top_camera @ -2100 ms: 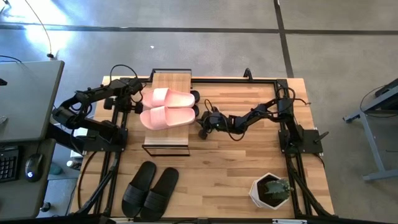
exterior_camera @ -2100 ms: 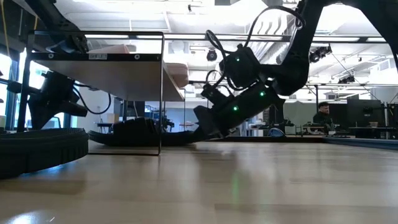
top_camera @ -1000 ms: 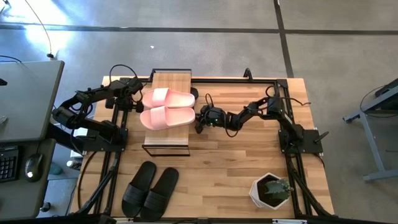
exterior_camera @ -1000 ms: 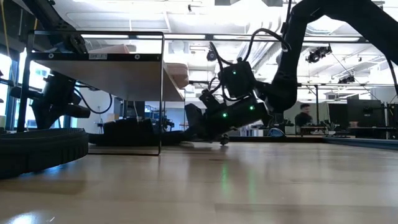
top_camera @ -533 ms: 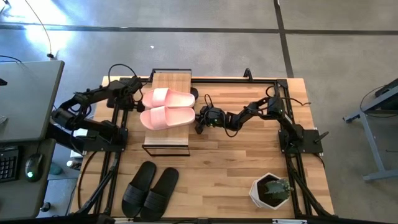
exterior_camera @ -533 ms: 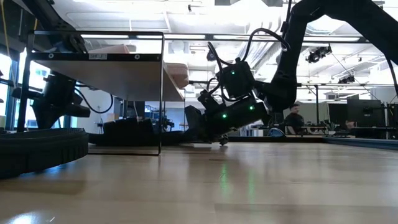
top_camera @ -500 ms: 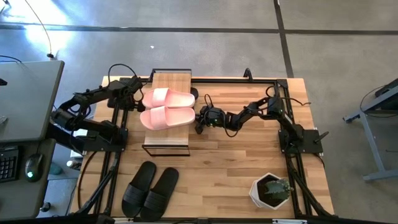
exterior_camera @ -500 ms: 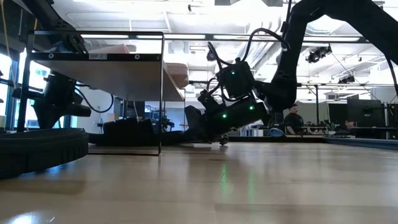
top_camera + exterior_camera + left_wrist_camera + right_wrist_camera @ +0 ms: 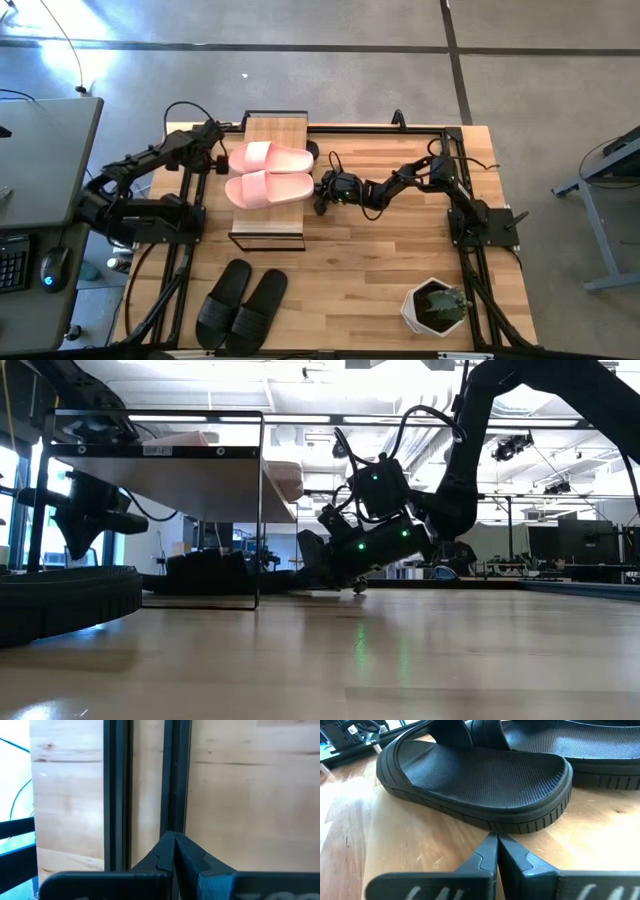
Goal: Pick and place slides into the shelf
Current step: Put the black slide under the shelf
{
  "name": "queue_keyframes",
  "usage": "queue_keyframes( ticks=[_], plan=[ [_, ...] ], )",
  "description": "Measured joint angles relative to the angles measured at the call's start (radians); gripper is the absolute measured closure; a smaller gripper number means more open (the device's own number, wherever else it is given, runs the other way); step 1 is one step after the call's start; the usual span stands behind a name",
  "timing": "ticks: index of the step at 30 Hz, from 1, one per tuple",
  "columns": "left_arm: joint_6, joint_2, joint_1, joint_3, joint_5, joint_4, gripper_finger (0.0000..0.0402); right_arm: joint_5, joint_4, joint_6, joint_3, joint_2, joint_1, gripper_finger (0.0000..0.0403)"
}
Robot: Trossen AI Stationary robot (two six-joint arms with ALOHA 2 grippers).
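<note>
Right hand (image 9: 496, 836), fingers together, against black slide (image 9: 485, 780) heel.

You are in a robotics lab or workshop: bare grey concrete floor (image 9: 330, 25), wooden table (image 9: 370, 260) with black metal frame rails, grey desk with black computer mouse (image 9: 54, 268), open ceiling with strip lights (image 9: 300, 380), distant workstations.
</note>
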Motion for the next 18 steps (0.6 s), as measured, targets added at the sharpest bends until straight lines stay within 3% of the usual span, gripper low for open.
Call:
queue_keyframes(
  ticks=[12, 18],
  plan=[
    [0.019, -0.263, 0.000, 0.000, -0.005, 0.015, 0.0402, -0.001, 0.006, -0.003, -0.001, 0.000, 0.000, 0.0403],
    [0.076, -0.441, 0.000, 0.000, 0.108, 0.056, 0.0401, -0.001, 0.008, -0.003, -0.001, 0.000, 0.000, 0.0403]
  ],
)
